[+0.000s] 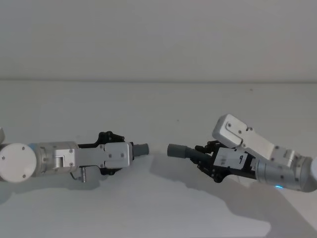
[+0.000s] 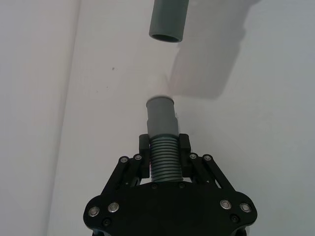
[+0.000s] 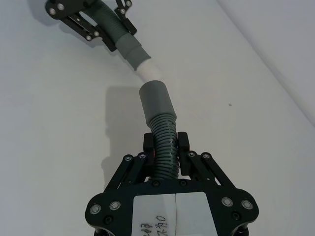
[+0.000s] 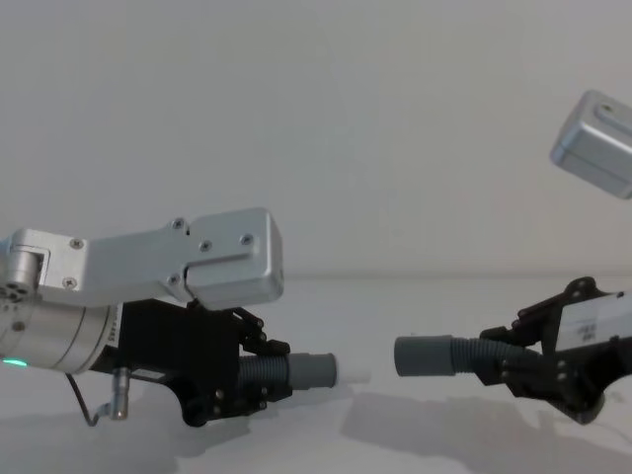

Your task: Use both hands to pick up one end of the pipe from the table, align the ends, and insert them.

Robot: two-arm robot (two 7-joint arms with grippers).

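Both pipe pieces hang above the white table [image 1: 158,213], one in each gripper. My left gripper [image 1: 128,149] is shut on the ribbed middle of the left pipe piece [image 2: 164,162]. Its smooth grey cuff [image 1: 141,148] points right and carries a paler tip [image 4: 352,375]. My right gripper [image 1: 204,156] is shut on the ribs of the right pipe piece [image 3: 165,147]. That piece's cuff [image 1: 178,150] points left. The two ends face each other across a short gap, roughly in line. In the left wrist view the other piece's open mouth [image 2: 167,22] hangs beyond my cuff [image 2: 161,115].
The arms cast soft shadows [image 1: 198,198] on the table below them. A plain white wall [image 1: 158,39] rises behind the table's far edge. A small dark speck [image 1: 250,90] marks the surface at the back right.
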